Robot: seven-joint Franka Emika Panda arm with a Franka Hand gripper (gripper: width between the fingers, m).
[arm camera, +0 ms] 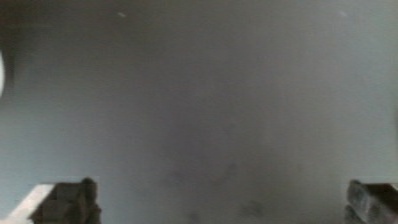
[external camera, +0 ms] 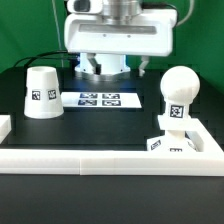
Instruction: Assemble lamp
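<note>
The white cone shade (external camera: 44, 92) stands on the table at the exterior view's left, tag facing the camera. The ball-topped bulb (external camera: 178, 90) stands upright at the exterior view's right. It is on or just behind the blocky square base (external camera: 166, 143); I cannot tell whether they are joined. My gripper (external camera: 108, 68) hangs at the back centre, behind the marker board and apart from all three parts. In the wrist view the gripper (arm camera: 219, 203) is open. Its fingertips (arm camera: 68, 203) stand far apart with only bare grey table between them.
The marker board (external camera: 98, 99) lies flat between the shade and the bulb. A long white rim bar (external camera: 100, 160) runs along the front, with another bar (external camera: 208, 135) at the exterior view's right. A white sliver (arm camera: 4, 75) shows at the wrist view's edge.
</note>
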